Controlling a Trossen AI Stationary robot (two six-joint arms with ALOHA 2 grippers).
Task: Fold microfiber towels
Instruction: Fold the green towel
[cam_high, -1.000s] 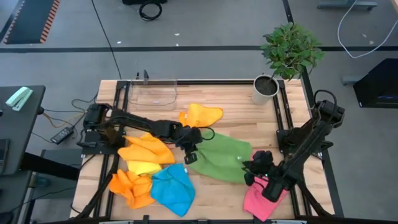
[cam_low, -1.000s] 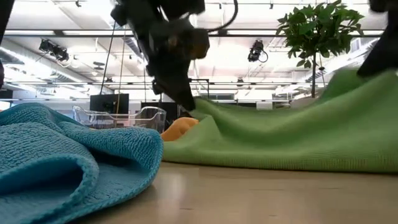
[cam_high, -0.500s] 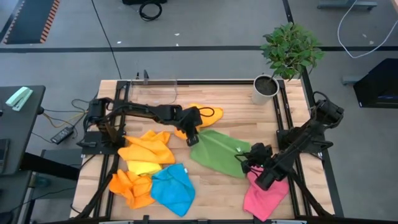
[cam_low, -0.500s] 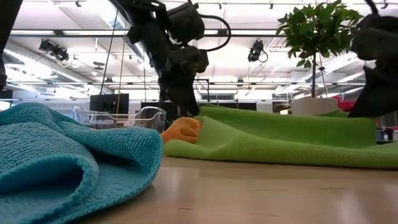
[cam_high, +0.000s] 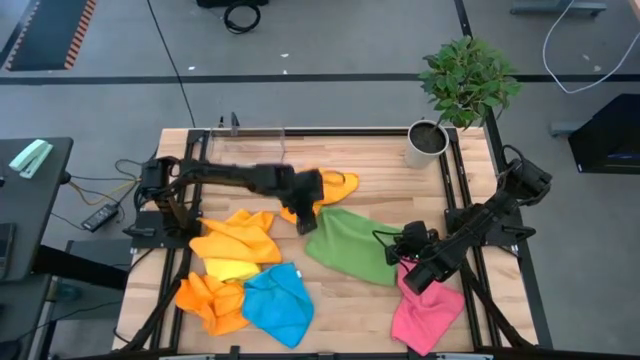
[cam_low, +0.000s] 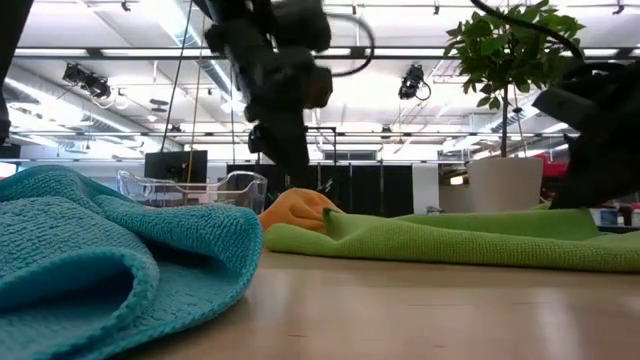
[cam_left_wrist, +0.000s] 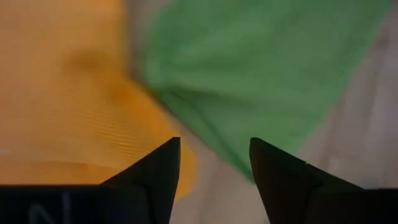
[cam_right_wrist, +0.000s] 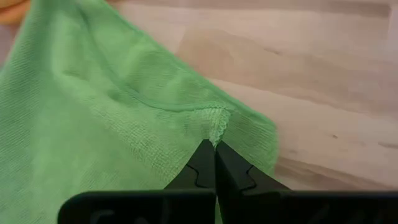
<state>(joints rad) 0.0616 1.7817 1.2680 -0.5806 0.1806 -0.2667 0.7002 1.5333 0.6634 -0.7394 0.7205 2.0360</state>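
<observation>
Left gripper (cam_high: 307, 222) opened, green towel (cam_high: 350, 245) released

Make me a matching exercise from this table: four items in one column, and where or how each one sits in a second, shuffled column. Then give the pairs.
Items
1. green towel
2. blue towel
3. left gripper
4. right gripper

Place or state
A. shut on the green towel's edge
B. at the table's near edge, beside orange cloths
C. open above the green towel's corner, holding nothing
D. spread mid-table between the two arms

Pairs: 1-D, 2-B, 3-C, 4-A
</observation>
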